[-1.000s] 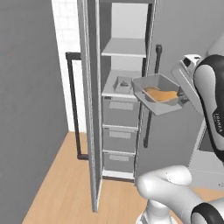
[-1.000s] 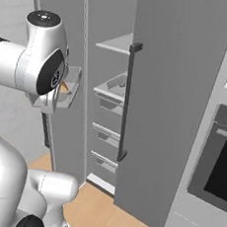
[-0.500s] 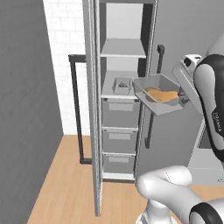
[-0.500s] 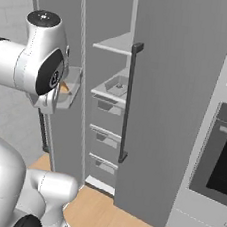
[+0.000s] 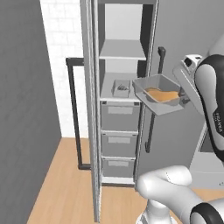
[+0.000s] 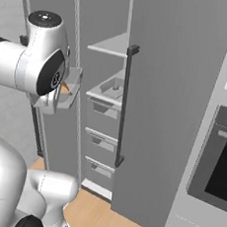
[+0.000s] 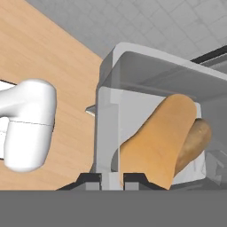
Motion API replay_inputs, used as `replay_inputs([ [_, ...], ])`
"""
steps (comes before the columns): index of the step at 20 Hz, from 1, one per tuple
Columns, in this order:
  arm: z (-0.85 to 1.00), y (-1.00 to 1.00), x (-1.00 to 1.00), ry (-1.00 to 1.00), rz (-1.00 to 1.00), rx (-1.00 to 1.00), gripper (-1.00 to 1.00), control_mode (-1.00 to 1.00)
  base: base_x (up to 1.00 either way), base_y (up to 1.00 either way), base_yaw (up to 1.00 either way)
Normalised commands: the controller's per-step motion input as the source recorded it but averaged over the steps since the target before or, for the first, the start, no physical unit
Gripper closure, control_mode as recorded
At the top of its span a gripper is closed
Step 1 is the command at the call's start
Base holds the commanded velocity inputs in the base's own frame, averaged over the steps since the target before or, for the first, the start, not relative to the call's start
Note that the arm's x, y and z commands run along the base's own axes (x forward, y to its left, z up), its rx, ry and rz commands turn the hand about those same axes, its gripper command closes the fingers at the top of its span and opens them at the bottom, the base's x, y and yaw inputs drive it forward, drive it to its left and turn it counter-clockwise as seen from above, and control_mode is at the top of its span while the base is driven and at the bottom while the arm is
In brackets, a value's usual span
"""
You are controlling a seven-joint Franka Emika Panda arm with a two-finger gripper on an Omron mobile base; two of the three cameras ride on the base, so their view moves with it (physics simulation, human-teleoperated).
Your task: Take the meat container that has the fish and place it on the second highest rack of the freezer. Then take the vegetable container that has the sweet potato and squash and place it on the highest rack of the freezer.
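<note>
- We see the gripper [image 7: 112,178] clenched on the near wall of the vegetable container [image 5: 158,93], held right of the open freezer [image 5: 121,94].
- We judge the rigid tray front-heavy with sweet potato and squash [image 7: 162,139]; carry it level.

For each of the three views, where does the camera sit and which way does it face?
Left base view: behind the arm, left; faces the open freezer; the arm rises at right, holding the vegetable container.
Right base view: behind, right; faces the freezer door; the arm's white body is at left.
Hand view: on the hand, along the tool, shut on the container's wall.
Both base views share the meat container on the lower shelf.
</note>
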Motion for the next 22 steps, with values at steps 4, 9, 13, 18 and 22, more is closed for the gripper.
replay_inputs([
  [4, 0.0, 0.0, 0.0, 0.0, 0.0, 0.0, 1.0, 1.0, 0.31, 0.04, -0.03],
  [9, 0.0, 0.0, 0.0, 0.0, 0.0, 0.0, 1.0, 1.0, 0.33, 0.16, -0.03],
  [13, 0.0, 0.0, 0.0, 0.0, 0.0, 0.0, 1.0, 1.0, 0.41, 0.08, -0.03],
  [18, 0.0, 0.0, 0.0, 0.0, 0.0, 0.0, 1.0, 1.0, 0.55, 0.04, -0.03],
  [22, 0.0, 0.0, 0.0, 0.0, 0.0, 0.0, 1.0, 1.0, 0.49, 0.18, -0.03],
])
